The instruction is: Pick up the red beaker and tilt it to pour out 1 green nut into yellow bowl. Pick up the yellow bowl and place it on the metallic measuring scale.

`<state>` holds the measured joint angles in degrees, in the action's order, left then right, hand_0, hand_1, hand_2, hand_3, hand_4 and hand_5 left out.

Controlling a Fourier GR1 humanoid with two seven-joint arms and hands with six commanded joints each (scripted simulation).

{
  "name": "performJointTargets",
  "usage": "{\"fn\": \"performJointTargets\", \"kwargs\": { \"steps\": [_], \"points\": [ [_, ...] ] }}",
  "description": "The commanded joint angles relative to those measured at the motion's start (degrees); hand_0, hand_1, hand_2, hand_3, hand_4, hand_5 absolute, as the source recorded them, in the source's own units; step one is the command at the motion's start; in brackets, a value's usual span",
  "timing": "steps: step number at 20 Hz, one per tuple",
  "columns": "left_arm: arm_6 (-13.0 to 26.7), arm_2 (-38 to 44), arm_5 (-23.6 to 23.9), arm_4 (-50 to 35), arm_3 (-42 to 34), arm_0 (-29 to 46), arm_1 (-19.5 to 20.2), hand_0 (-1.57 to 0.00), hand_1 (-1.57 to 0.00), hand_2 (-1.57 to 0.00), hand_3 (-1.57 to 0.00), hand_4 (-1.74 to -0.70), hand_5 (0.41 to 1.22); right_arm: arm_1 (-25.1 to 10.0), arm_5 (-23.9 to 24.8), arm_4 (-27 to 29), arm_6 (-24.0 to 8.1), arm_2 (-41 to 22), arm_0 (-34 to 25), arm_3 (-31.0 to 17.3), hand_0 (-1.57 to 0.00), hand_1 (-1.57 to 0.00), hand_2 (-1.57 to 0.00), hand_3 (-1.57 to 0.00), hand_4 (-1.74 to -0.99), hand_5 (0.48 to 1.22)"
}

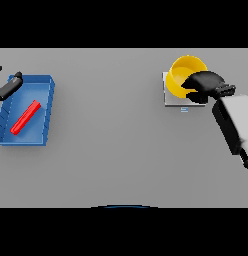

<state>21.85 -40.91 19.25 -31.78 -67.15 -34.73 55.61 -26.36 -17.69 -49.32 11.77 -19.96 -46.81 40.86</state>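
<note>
The yellow bowl is at the far right, over the back part of the metallic measuring scale. My right hand reaches in from the right and is curled round the bowl's near right rim. I cannot tell whether the bowl rests on the scale or hangs just above it. The red beaker lies on its side, slanted, inside a blue tray at the far left. My left hand shows at the left edge over the tray's back left corner, fingers straight and holding nothing. No green nut is visible.
The scale has a small blue display on its near edge. Bare grey table stretches between the blue tray and the scale. My right forearm slants across the right edge.
</note>
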Motion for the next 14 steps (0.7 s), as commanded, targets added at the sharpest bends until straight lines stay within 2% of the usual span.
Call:
{"fn": "performJointTargets", "kwargs": {
  "steps": [1,4,7,10,14],
  "points": [
    [-0.64,-0.05,0.0,-0.06,-0.15,0.49,-0.07,0.0,0.0,0.0,0.0,-0.73,0.728,0.42,-0.41,0.39,-1.2,0.38,-0.01,-0.07,-0.72,-0.98,-1.04,-0.83,-1.619,1.072],
    [-0.65,-0.25,0.13,0.06,-0.24,0.67,-0.25,0.0,0.0,0.0,0.0,-0.73,0.717,0.41,-1.56,0.03,-2.18,0.23,-0.69,-1.5,-0.37,-0.58,-0.69,-0.61,-1.539,0.933],
    [-0.19,-0.36,0.44,0.1,-0.15,0.3,-0.78,0.0,0.0,0.0,0.0,-0.72,0.705,0.51,-0.82,-1.19,0.16,-1.09,-1.37,-2.44,-0.19,-0.3,-0.45,-0.49,-1.485,0.859],
    [-0.45,-0.26,0.37,0.01,-0.76,0.23,-0.58,0.0,0.0,0.0,0.0,-0.72,0.699,-0.06,-1.5,-1.36,0.51,-1.35,-1.14,-2.54,-0.1,-0.16,-0.25,-0.38,-1.442,0.814],
    [-0.15,-0.36,-0.04,0.18,0.24,0.02,-0.72,0.0,0.0,0.0,0.0,-0.72,0.693,-0.11,-3.84,-0.58,-1.54,-0.92,-0.79,-1.69,-0.04,-0.06,-0.1,-0.27,-1.41,0.759]
  ]
}}
